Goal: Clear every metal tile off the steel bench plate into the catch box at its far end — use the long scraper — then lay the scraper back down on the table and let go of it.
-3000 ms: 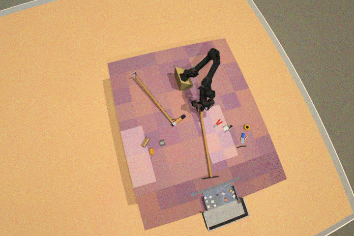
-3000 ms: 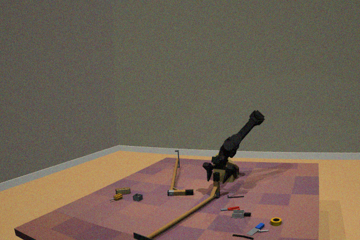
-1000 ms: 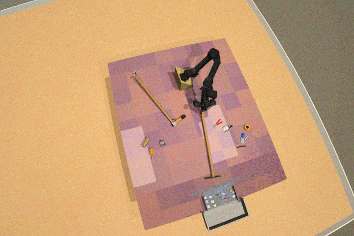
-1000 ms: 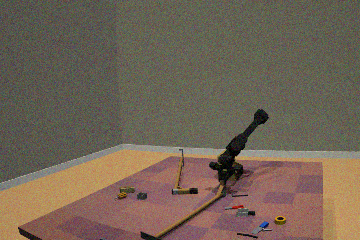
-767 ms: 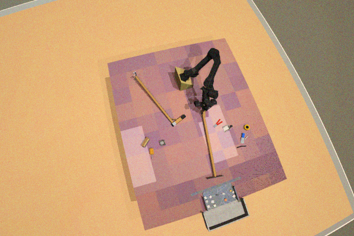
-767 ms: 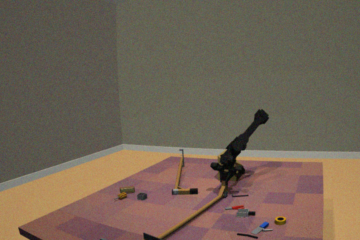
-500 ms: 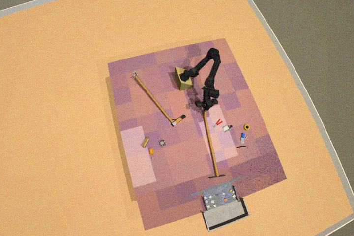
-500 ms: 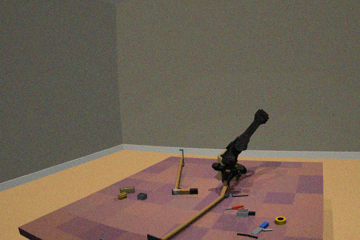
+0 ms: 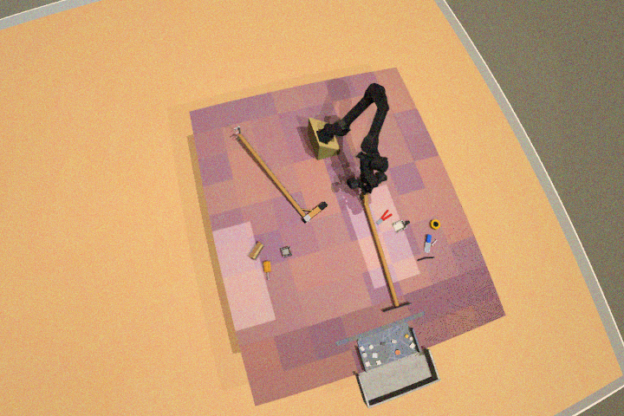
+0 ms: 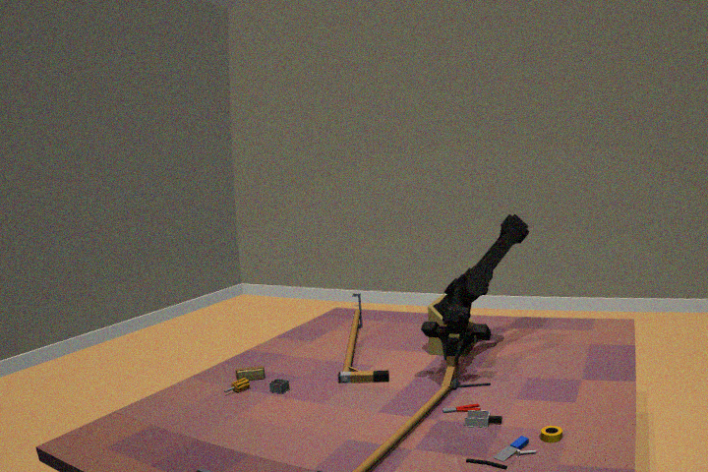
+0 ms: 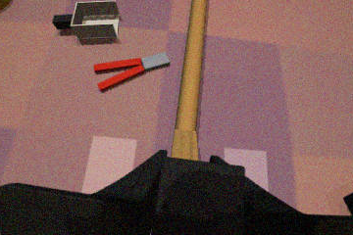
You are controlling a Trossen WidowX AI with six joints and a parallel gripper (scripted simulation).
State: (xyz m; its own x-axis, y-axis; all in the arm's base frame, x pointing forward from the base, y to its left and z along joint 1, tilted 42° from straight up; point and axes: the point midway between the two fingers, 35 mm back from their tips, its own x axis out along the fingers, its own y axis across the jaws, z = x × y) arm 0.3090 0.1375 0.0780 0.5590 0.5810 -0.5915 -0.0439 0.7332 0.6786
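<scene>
Patchwork pink-and-purple tabletop [image 9: 322, 274] [image 10: 288, 411] [image 11: 322, 98], red-handled pliers [image 9: 384, 216] [image 10: 466, 408] [image 11: 121, 69] (grey-tipped), black arm [image 9: 380, 117] [image 10: 491, 253]

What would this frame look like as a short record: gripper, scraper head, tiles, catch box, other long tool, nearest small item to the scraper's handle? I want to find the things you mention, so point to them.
gripper [image 9: 365, 195] [image 10: 450, 359] [image 11: 187, 159]: shut on the long scraper [image 9: 380, 247] [image 10: 405, 428] [image 11: 191, 73]
scraper head: short of the bench plate [image 9: 388, 347]
tiles [image 9: 397, 352]: several on the plate
catch box [image 9: 399, 376]: at plate's far end
other long tool [image 9: 270, 173] [image 10: 352, 339]: on table, ungripped
nearest small item: red-handled pliers [image 9: 384, 217] [image 10: 461, 408] [image 11: 120, 65]

Arm links: finished in matte black [image 9: 355, 111] [image 10: 498, 247], angular and chunky at the joints
Gripper [image 9: 365, 194] [image 10: 450, 359] [image 11: 187, 159]: coloured black, flanked by broad, tapered side pieces
Surface markings: none can be made out
</scene>
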